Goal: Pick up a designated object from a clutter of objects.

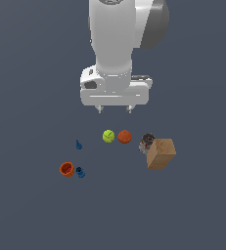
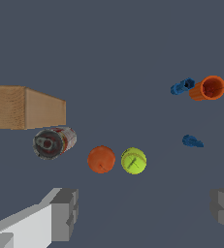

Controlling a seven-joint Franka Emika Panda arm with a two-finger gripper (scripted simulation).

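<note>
**Exterior view findings: claw above ball pair, nothing held**

Exterior view: the claw (image 1: 114, 109) is seen raised above the dark floor (image 1: 31, 210), its two fingertips spread wide and nothing held between them. The small smooth orange-red ball (image 1: 124, 136) is found below the claw, slightly toward the exterior view's right, clear of both fingertips. The yellow-green tennis ball (image 1: 108, 136) is recorded just beside it on the exterior view's left. A dark grey roundish can (image 1: 146, 142) and a tan wooden block (image 1: 161, 153) are noted close together further to the exterior view's right. An orange hollow cup (image 1: 67, 169) and two small blue pieces (image 1: 79, 172) (image 1: 78, 144) lie well apart on the exterior view's left.

Wrist view: the orange-red ball (image 2: 101, 159) is seen ahead of the gap between the grey fingers (image 2: 65, 213), nearer this one.
</note>
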